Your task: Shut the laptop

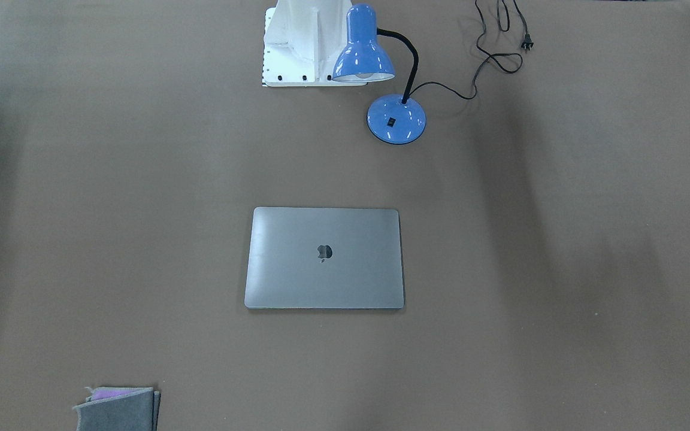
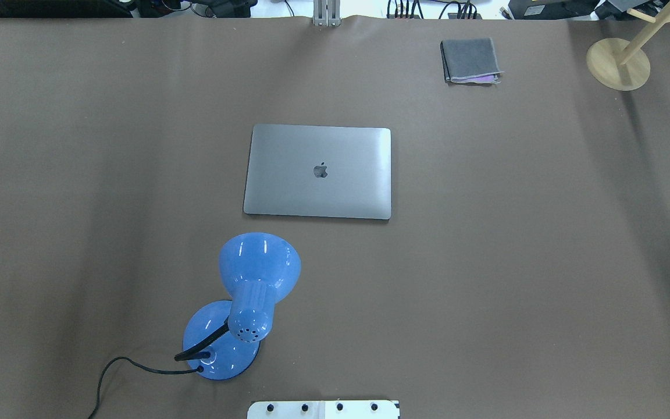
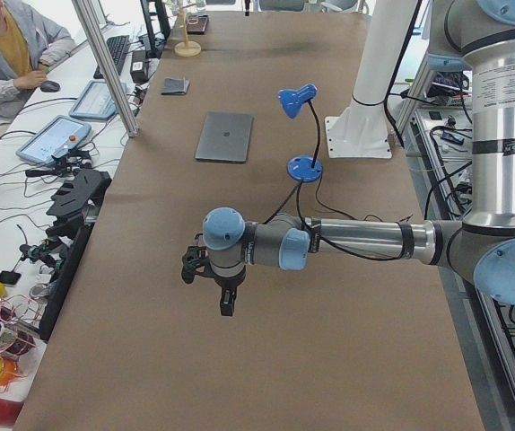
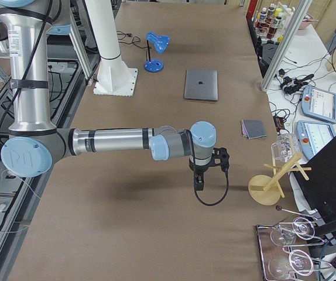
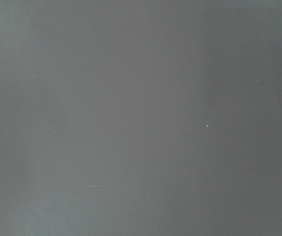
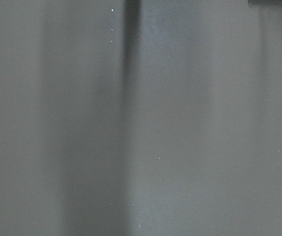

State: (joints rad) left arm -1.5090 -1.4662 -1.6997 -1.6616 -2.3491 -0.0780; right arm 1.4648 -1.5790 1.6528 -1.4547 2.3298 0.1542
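The left pincer (image 3: 227, 303) hangs over the bare desk (image 3: 329, 377) towards its left end, and the right pincer (image 4: 198, 182) hangs towards the right end. I cannot tell whether either is spread or pressed together. A blue lamp (image 2: 253, 291) stands near the robot's base. Beyond it, mid-desk, the laptop (image 2: 317, 171) lies flat with its lid down and logo up, well apart from both pincers. Farthest off lies a folded grey cloth (image 2: 470, 60).

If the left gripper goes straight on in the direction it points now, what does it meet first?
Most likely the bare brown table cover: the left gripper points straight down, and its wrist camera shows only that plain surface. The closed laptop lies far off.
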